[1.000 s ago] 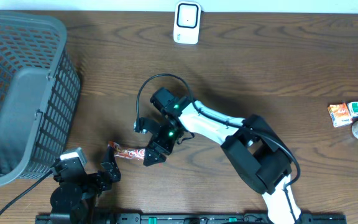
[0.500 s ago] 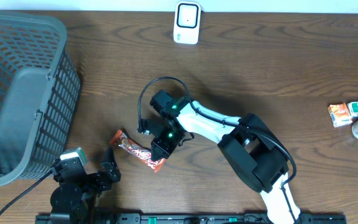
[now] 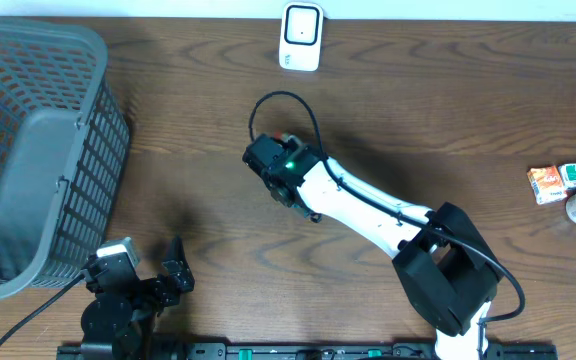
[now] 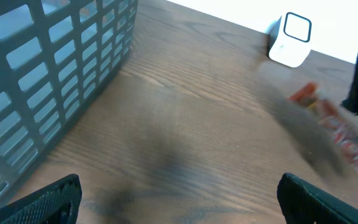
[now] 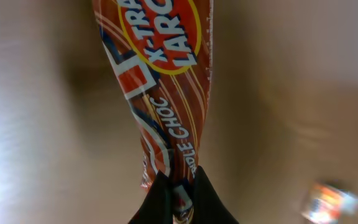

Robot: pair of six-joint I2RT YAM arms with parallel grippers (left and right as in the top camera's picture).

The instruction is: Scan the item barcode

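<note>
1. Table (image 3: 168,130): wood top, work area mid-table is free. Grey basket (image 3: 28,150) sits far L, well apart from the action.
2. R arm (image 3: 368,205): reaches from the near edge to mid-table. Its head is short of the scanner, w/ bare table between.
3. L gripper (image 4: 179,190): parked near the basket, jaws spread wide, holding nothing. Rec.: leave it parked, no part in this step.
4. Scanner (image 3: 301,37): white unit at the far edge, window side up as seen from overhead. It is the target for this step.
5. Choc bar (image 5: 166,93): the task item. It is hidden under the R arm's head in overhead. It shows only as a blur in L wrist view and appears lifted off the table.
6. R gripper (image 5: 178,190): pinched tight on the end crimp of the bar, rest of the wrapper unsupported.
7. Barcode: not seen in any view. The printed front faces the wrist cam, so the code is prob. on the reverse.
8. Rec. for step:
   - Carry the bar to just over the scanner.
   - Roll the wrist so the reverse faces the window.
   - Hold the bar flat and steady.
   - Move slowly, as an end-pinch lets the bar swing or slip.
</note>
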